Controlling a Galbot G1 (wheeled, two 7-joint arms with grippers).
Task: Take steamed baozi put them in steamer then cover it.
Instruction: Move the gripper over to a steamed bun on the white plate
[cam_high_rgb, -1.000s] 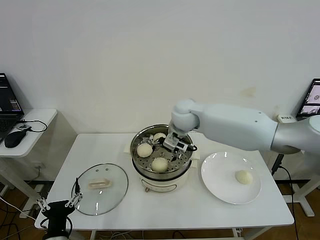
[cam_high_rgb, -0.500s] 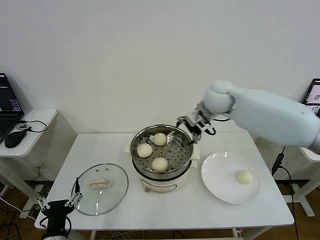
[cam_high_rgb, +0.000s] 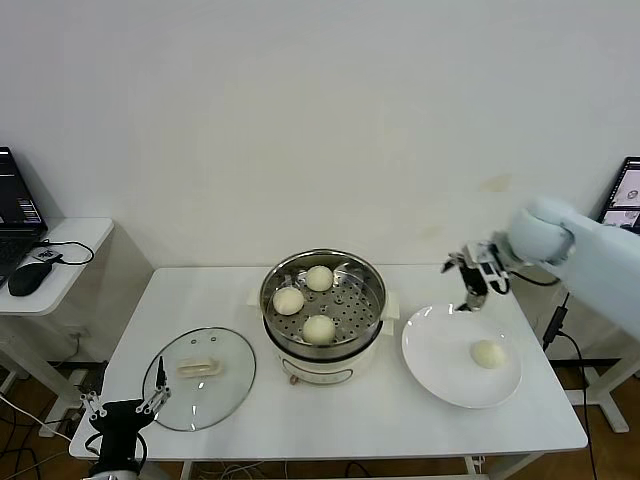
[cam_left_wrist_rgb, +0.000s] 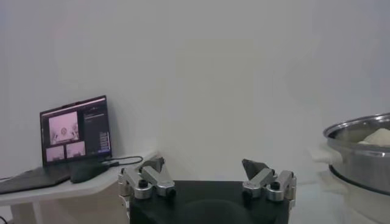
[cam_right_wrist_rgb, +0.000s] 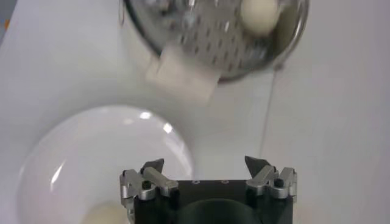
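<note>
The steamer (cam_high_rgb: 372, 322) stands mid-table with three baozi on its tray: one at the back (cam_high_rgb: 319, 277), one on the left (cam_high_rgb: 288, 300), one at the front (cam_high_rgb: 319, 328). The fourth baozi (cam_high_rgb: 487, 353) lies on the white plate (cam_high_rgb: 440, 345). My right gripper (cam_high_rgb: 472, 283) is open and empty, above the plate's far edge. Its wrist view shows the gripper (cam_right_wrist_rgb: 206, 163), the plate (cam_right_wrist_rgb: 91, 164), the plate's baozi (cam_right_wrist_rgb: 103, 214) and the steamer (cam_right_wrist_rgb: 201, 42). The cover (cam_high_rgb: 225, 392) lies flat on the table, left of the steamer. My left gripper (cam_high_rgb: 125, 405) is open, parked at the front left corner.
The table (cam_high_rgb: 400, 425) is white, with its edge close behind the plate. A side desk with a laptop (cam_left_wrist_rgb: 76, 137) and a mouse (cam_high_rgb: 25, 280) stands to the left. The left wrist view shows the left gripper (cam_left_wrist_rgb: 204, 164) and the steamer's rim (cam_left_wrist_rgb: 359, 129).
My right gripper has moved from over the steamer rightward to above the plate's far edge, leaving a baozi at the back of the tray. The left arm has barely moved.
</note>
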